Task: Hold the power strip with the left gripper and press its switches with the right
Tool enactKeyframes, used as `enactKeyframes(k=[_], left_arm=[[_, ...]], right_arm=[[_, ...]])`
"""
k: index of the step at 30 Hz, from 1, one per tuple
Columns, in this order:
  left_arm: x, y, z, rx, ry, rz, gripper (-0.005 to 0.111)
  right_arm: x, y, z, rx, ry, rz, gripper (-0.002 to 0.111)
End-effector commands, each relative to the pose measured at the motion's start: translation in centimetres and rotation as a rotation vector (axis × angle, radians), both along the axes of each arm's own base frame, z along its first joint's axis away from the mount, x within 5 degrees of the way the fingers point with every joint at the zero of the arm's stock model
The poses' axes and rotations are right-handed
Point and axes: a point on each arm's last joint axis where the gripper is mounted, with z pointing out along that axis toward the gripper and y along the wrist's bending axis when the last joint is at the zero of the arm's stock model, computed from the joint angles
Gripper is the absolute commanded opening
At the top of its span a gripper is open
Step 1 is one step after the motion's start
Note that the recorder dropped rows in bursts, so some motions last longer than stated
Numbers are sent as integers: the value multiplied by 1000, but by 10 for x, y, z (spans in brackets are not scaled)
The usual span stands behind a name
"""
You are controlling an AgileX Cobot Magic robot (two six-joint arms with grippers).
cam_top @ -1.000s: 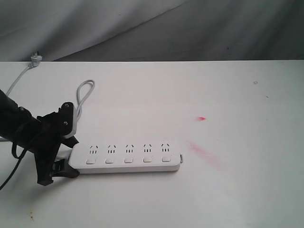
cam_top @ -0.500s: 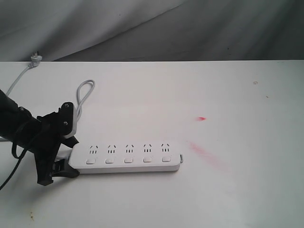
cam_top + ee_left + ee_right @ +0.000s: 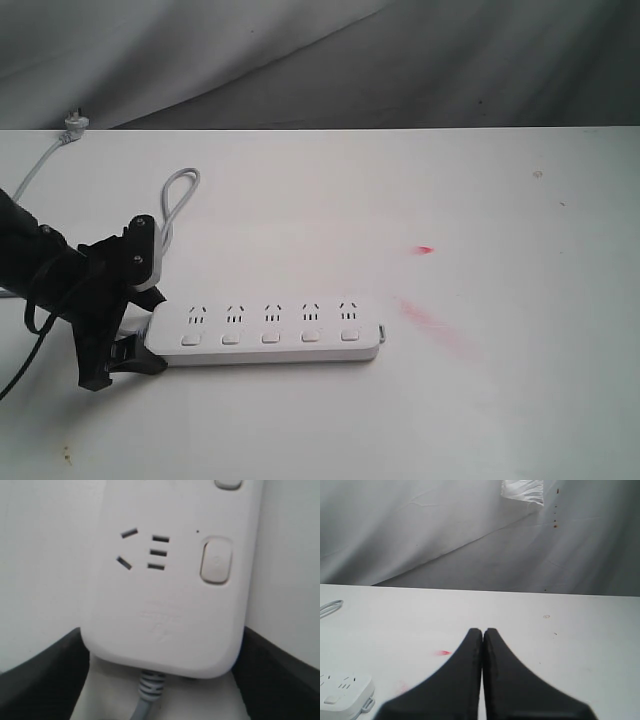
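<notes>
**Power strip held at its cord end**

The long flat white plastic power strip point(image 3: 268, 333) lies on the white table point(image 3: 450, 200), toward the left. The black two-fingered left gripper point(image 3: 150, 318) hugs its cord end, one finger tight against each long side. The strip's five small white switches point(image 3: 270, 337) face up. The black right gripper point(image 3: 483, 632) hangs above the table, fingers pressed together, holding nothing.

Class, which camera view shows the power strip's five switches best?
The exterior view: all five switches sit in one unobstructed row. The left wrist view shows one whole switch and part of another; the right wrist view shows just one.
</notes>
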Motion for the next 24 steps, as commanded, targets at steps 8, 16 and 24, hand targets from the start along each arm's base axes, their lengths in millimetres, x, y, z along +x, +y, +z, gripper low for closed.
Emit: enactKeyframes(k=[8, 16, 24], left_arm=[[3, 1, 1, -3, -14, 20, 48], [3, 1, 1, -3, -14, 20, 48], [3, 1, 1, -3, -14, 20, 48]], right_arm=[[0, -1, -1, -1, 0, -8, 0], [-1, 0, -1, 50, 22, -4, 0], [-10, 0, 67, 19, -107, 7, 0]])
